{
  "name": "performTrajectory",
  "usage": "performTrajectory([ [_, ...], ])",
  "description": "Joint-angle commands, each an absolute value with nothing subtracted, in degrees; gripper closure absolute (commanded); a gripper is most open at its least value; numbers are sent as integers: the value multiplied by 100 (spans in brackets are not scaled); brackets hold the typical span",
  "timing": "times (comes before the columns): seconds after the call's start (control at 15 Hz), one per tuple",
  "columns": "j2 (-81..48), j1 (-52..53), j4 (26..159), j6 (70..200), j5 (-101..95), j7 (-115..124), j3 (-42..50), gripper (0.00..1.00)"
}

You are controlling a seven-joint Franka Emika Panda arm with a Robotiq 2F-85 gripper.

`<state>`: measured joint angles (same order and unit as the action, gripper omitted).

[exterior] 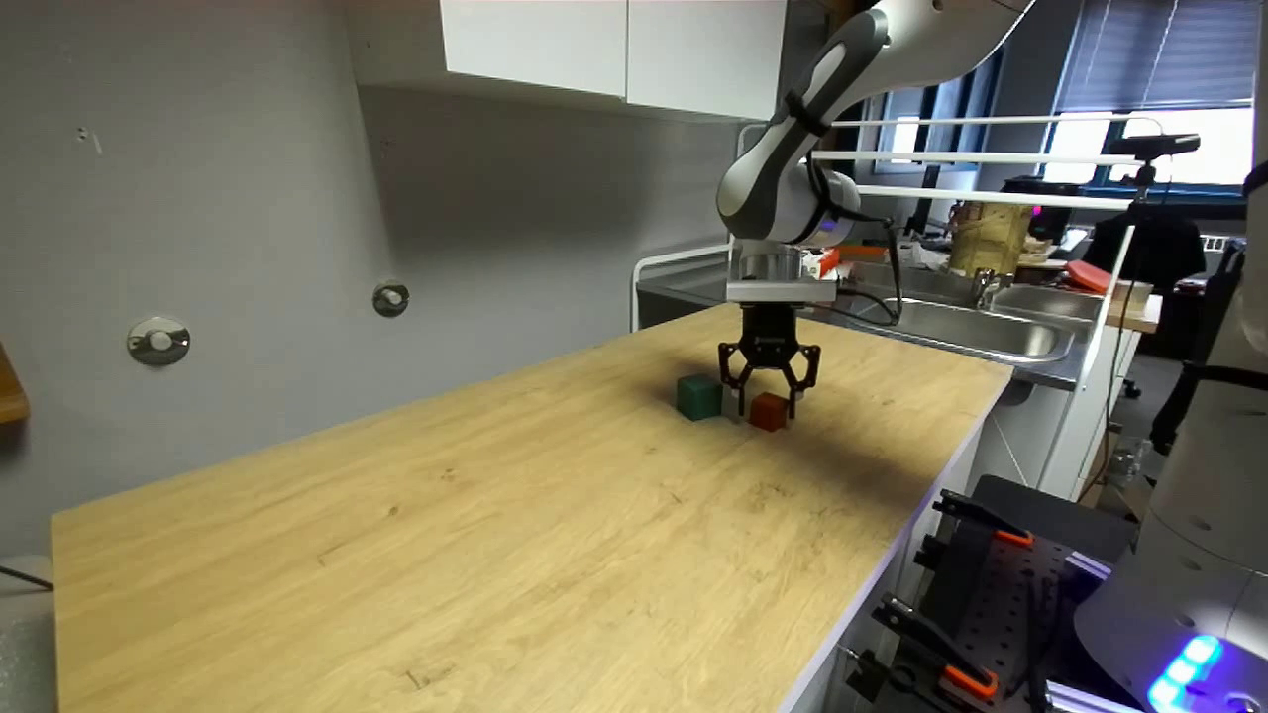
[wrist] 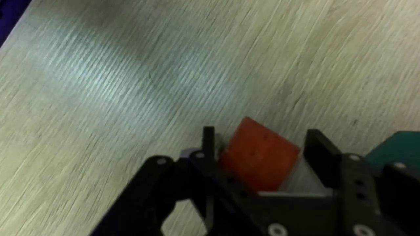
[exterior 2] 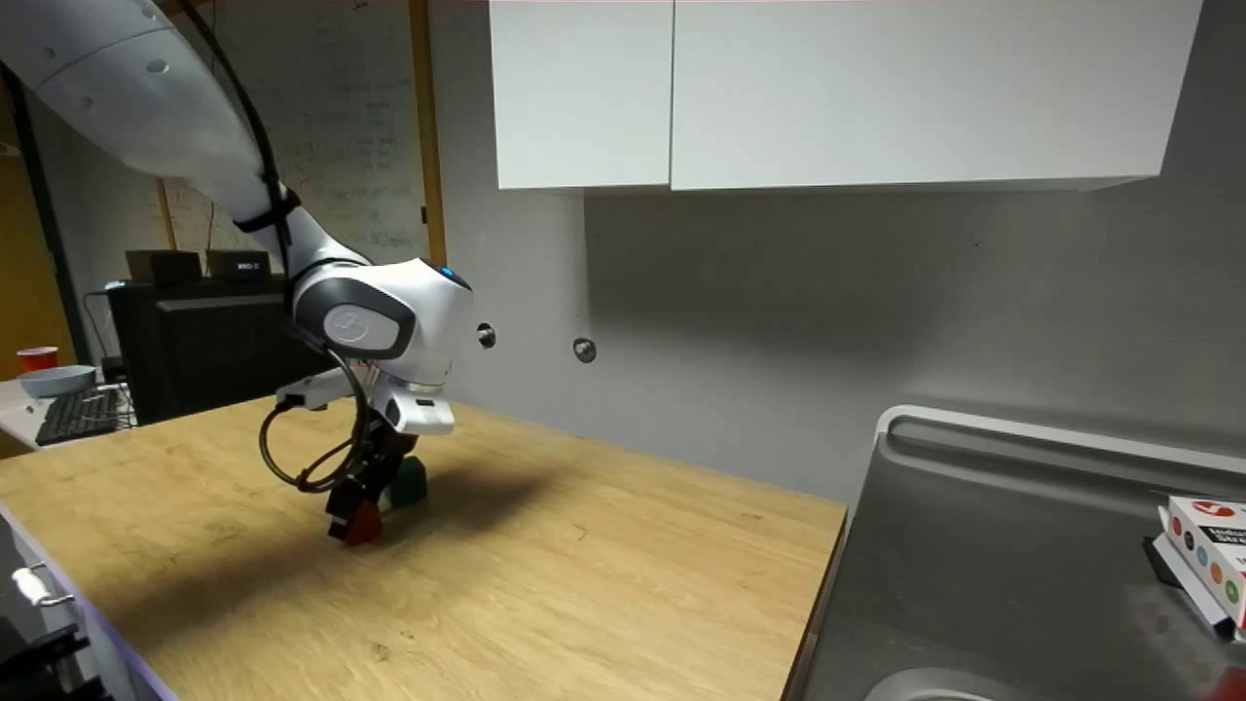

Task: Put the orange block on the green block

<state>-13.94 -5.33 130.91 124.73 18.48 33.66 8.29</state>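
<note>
The orange block [exterior: 769, 413] sits on the wooden table, and it also shows in an exterior view [exterior 2: 365, 526] and in the wrist view [wrist: 262, 154]. The green block [exterior: 699, 397] stands on the table close beside it; it is partly hidden in an exterior view [exterior 2: 409, 483] and at the right edge of the wrist view [wrist: 398, 147]. My gripper [wrist: 261, 131] is open and points down, with its fingers on both sides of the orange block. The block is turned at an angle between the fingers, with a gap on the right finger's side. The green block lies outside the right finger.
The wooden table [exterior: 475, 515] runs along a grey wall. White cabinets [exterior: 703, 50] hang above the table. A metal sink [exterior: 976, 327] adjoins the table's end. A box [exterior 2: 1212, 545] lies on the dark counter.
</note>
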Motion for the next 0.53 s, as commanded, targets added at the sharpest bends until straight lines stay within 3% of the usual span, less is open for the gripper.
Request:
performTrajectory([
  [0.0,-1413,-525,13078,12543,1916,3458,837,60],
  [0.2,-1360,-531,13071,12545,1871,3447,853,82],
  [0.47,-1076,-509,13052,12511,1778,3485,870,82],
])
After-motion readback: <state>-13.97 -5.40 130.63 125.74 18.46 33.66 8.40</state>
